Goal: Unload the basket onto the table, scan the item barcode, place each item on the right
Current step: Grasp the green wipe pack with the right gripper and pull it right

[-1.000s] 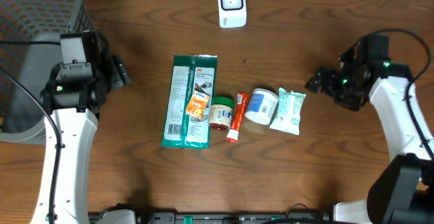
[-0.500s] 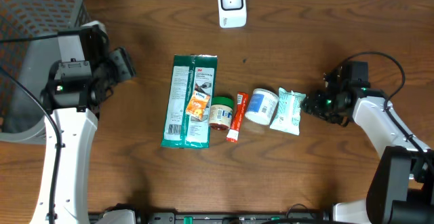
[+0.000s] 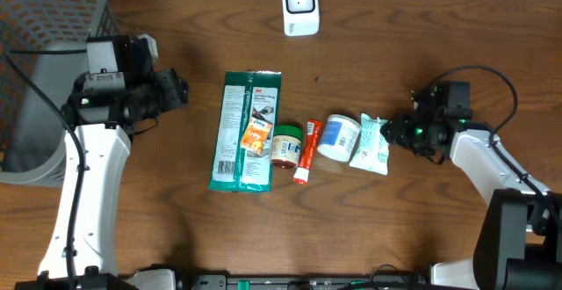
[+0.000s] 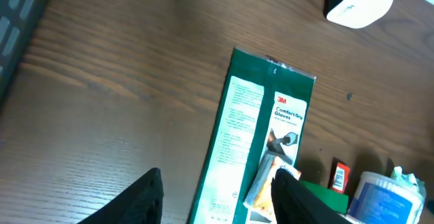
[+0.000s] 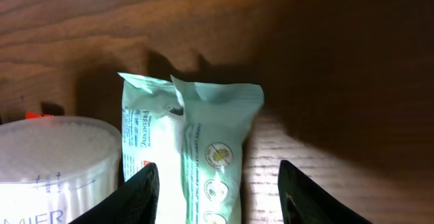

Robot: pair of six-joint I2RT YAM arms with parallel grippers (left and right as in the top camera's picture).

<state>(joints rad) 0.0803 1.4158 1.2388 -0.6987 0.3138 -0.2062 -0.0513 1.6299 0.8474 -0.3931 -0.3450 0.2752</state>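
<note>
"While both arms hang over the table [image 3: 421, 44], where is the wipes pack [image 3: 373, 144]?"

"It lies flat just to the right of the white tub [image 3: 338, 137], pale green. I cannot tell whether the two touch."

"And the right gripper [image 3: 399, 132]?"

"It is on the pack's far side from the tub, low over the wood. In the wrist view its fingers [image 5: 139, 190] are spread, with the near end of the pack between them. One finger is at the seam where pack meets tub. The other stands clear, with bare wood between it and the pack's edge, so nothing is pinched."

"The left gripper [image 3: 176, 90]?"

"That one is well to the tub's left, beyond the long green glove pack [image 3: 247, 130]. Its fingers [image 4: 146, 197] are spread too, with nothing between them."

"What else is near the tub?"

"A red tube [image 3: 306, 151] is right against its left side. Then comes a green-lidded jar [image 3: 285, 145], then a small orange packet [image 3: 255, 137] resting on the glove pack."

"The scanner [image 3: 299, 7]?"

"It stands beyond the tub at the table's far edge, a little to the left and well apart. A grey basket [image 3: 35, 53] sits far to the tub's left."
</note>
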